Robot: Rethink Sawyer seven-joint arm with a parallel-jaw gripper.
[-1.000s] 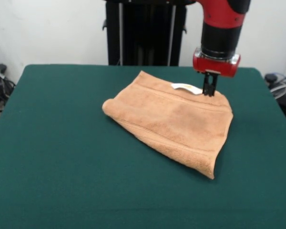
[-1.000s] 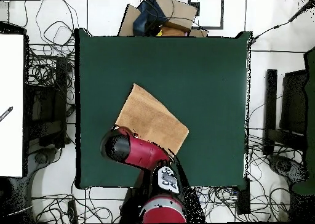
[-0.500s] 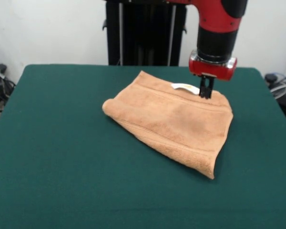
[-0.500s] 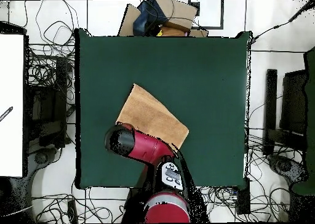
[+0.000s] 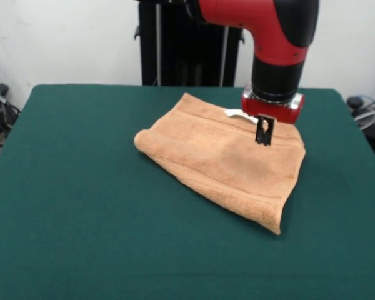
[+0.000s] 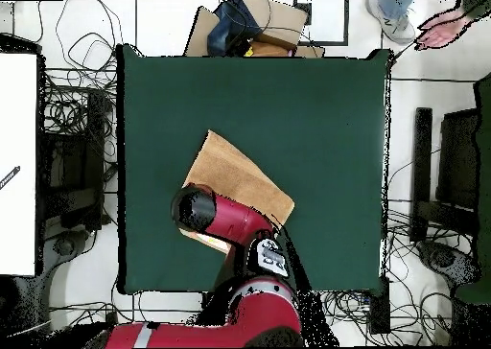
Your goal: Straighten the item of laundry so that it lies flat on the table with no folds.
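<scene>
Your towel (image 5: 228,156) lay folded on the green table (image 5: 81,206), right of centre toward the far edge, its white tag (image 5: 234,114) on the far border. Your gripper (image 5: 263,131) pointed down over the towel's far right part, near the tag. Its jaws stood close together; whether they held cloth could not be told. A person's hand (image 6: 436,26) showed at the overhead view's top right.

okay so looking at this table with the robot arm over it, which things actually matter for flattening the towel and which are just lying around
Part of the job:
- towel, lying folded
- white tag on its far edge
- green table
- gripper, over the towel near the tag

Just lying about:
- cardboard box beyond the table
- cables on the floor
- a person's hand at the overhead view's edge
</scene>
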